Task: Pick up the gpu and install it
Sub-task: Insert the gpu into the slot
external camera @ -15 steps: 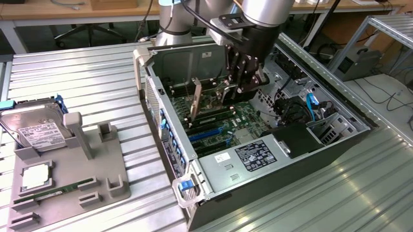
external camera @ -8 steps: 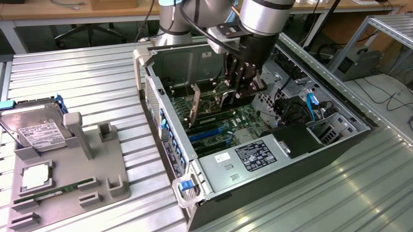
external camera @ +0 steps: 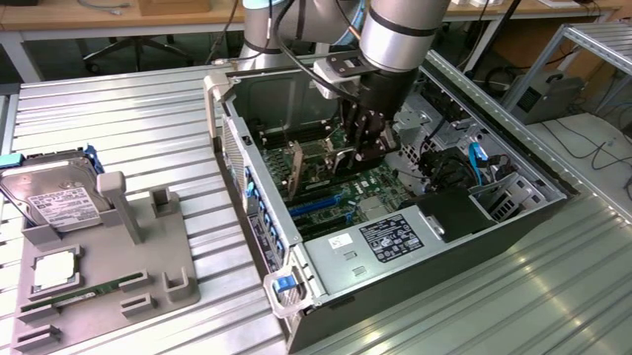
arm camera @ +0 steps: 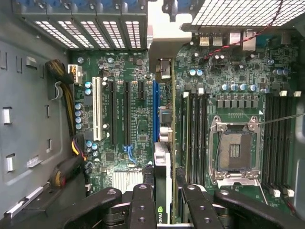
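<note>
The gpu [arm camera: 163,162] shows edge-on in the wrist view, a thin dark card with a white-edged cooler, gripped between my fingers [arm camera: 143,205]. Its silver end bracket [arm camera: 162,47] reaches toward the case's rear slot openings. The card hangs over the motherboard [arm camera: 138,119], right beside the long blue slot [arm camera: 155,109]; I cannot tell whether it touches the slot. In the exterior view my gripper [external camera: 362,157] is lowered deep into the open computer case [external camera: 513,214], shut on the gpu [external camera: 334,157] just above the green board.
A grey parts holder [external camera: 148,259] lies at the exterior view's left, carrying a silver hard drive [external camera: 55,200], a green memory stick [external camera: 84,292] and a processor [external camera: 55,272]. Inside the case are the power supply [external camera: 385,237], blue cables [external camera: 479,166] and an empty processor socket [arm camera: 236,152].
</note>
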